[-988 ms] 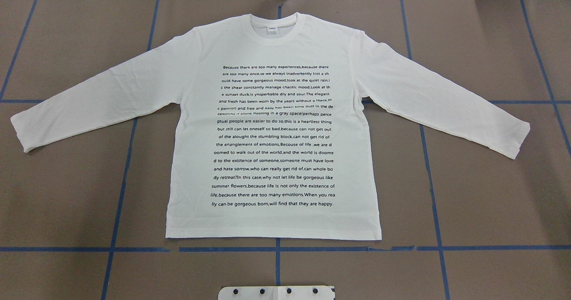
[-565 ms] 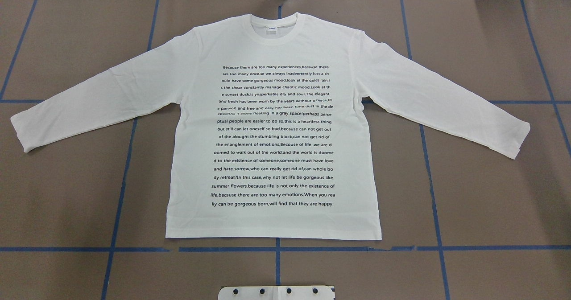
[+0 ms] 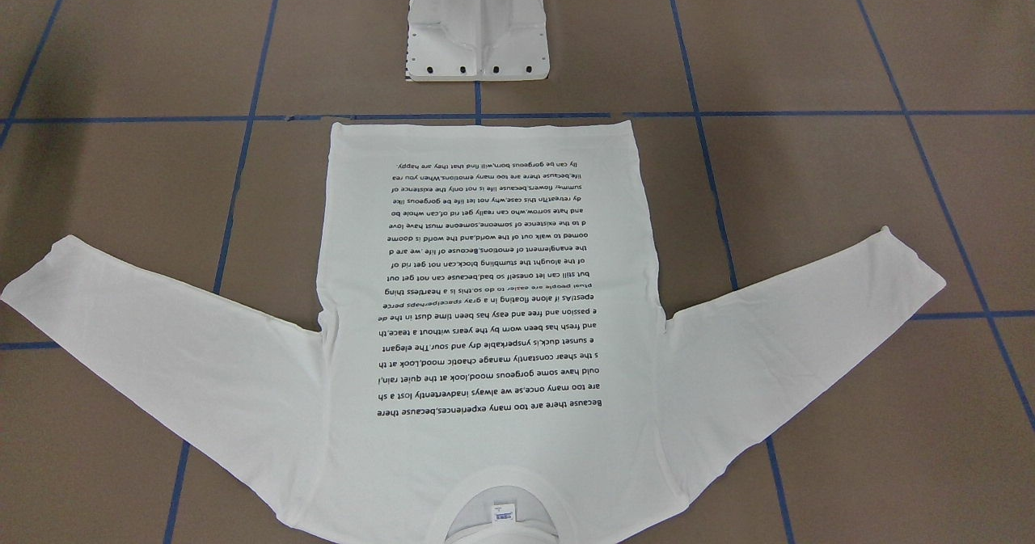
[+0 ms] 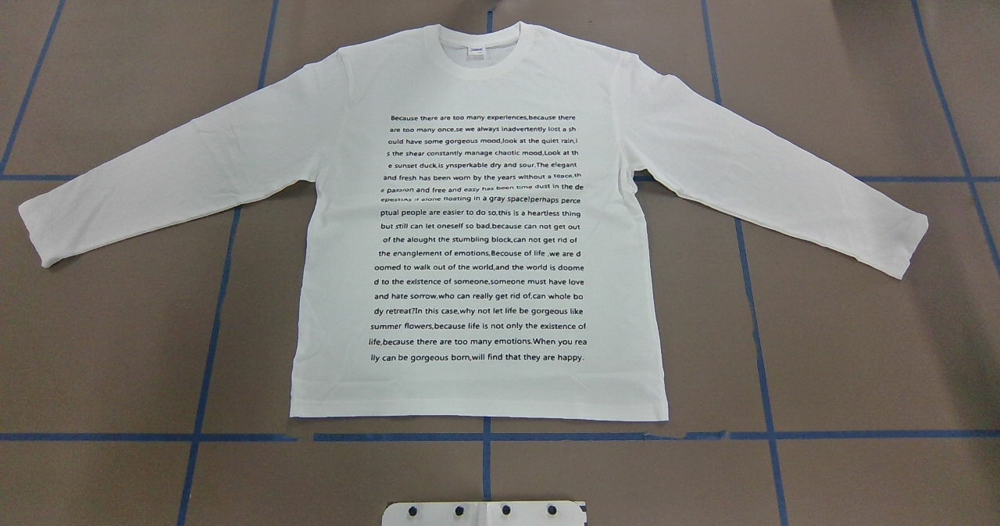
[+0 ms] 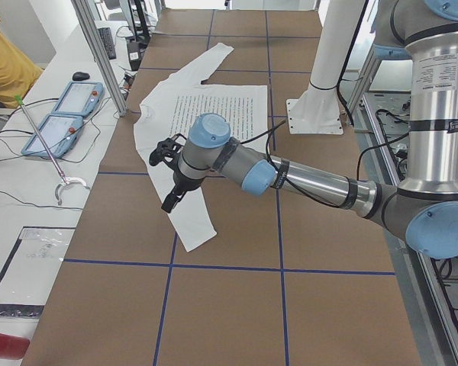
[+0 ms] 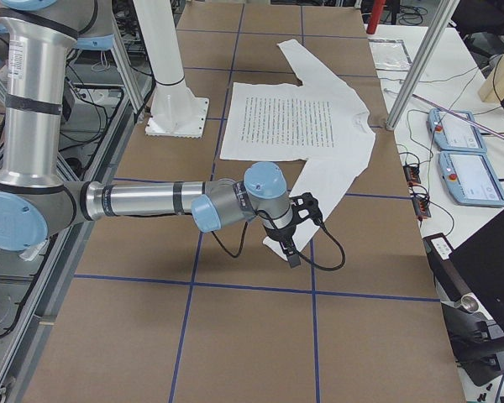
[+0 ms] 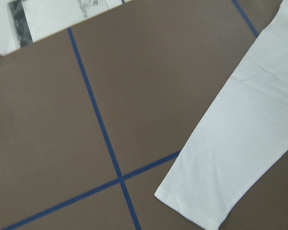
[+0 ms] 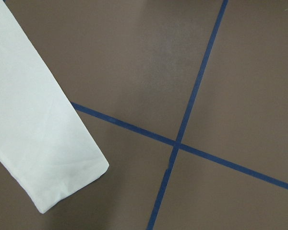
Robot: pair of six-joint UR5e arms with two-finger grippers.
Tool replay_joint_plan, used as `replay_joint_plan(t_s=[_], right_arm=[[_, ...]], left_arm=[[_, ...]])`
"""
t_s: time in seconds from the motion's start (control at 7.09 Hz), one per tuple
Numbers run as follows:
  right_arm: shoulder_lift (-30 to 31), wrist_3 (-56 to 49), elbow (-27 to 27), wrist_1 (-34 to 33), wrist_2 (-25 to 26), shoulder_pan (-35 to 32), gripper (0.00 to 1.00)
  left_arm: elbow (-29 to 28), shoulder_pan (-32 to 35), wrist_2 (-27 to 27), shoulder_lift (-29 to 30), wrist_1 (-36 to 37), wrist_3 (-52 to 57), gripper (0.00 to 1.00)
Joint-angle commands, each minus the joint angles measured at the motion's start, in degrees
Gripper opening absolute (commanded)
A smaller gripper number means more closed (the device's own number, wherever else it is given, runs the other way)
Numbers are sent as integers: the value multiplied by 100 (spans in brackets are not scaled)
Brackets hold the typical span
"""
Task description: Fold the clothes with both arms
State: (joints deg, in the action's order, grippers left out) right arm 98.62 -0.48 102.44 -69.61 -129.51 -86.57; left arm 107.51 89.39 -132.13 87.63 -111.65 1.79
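Note:
The white long-sleeved shirt [image 4: 476, 237] lies flat on the brown table with its printed text up, sleeves spread and neckline away from the robot. It is also seen as the shirt [image 3: 485, 285]. The left gripper [image 5: 169, 194] hangs out beyond the left sleeve's cuff. The right gripper [image 6: 292, 245] hangs out beyond the right sleeve's cuff. Both are open. Each wrist view shows only a cuff, the left cuff [image 7: 197, 201] and the right cuff [image 8: 67, 177], with no fingers. Neither arm shows in the overhead or front views.
The white pedestal base [image 3: 479, 27] stands just past the shirt's hem. Blue tape lines [image 4: 484, 437] cross the tabletop. A side bench holds two pendants [image 5: 61, 114] and a grabber stick [image 5: 42, 141]. A person in yellow [image 5: 4, 61] sits by it.

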Motion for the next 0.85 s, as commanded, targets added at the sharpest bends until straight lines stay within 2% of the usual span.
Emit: replay_joint_plan(t_s=[0.0, 0.14, 0.28, 0.56, 0.71], right_arm=[[-106, 486, -197, 359, -39, 8, 100], [-141, 592, -311, 813, -65, 87, 100], [-142, 1698, -451, 1340, -13, 522, 100], [-150, 4124, -1082, 3357, 983, 1760, 100], [-203, 4701, -1460, 3958, 1642, 2349, 97]], left_arm=[[-448, 26, 3, 105, -838, -38, 100], [-538, 26, 3, 106, -997, -38, 100], [-565, 26, -6, 88, -1051, -38, 100], [-565, 26, -6, 62, -1060, -38, 100], [-565, 26, -6, 27, -1139, -38, 100]])
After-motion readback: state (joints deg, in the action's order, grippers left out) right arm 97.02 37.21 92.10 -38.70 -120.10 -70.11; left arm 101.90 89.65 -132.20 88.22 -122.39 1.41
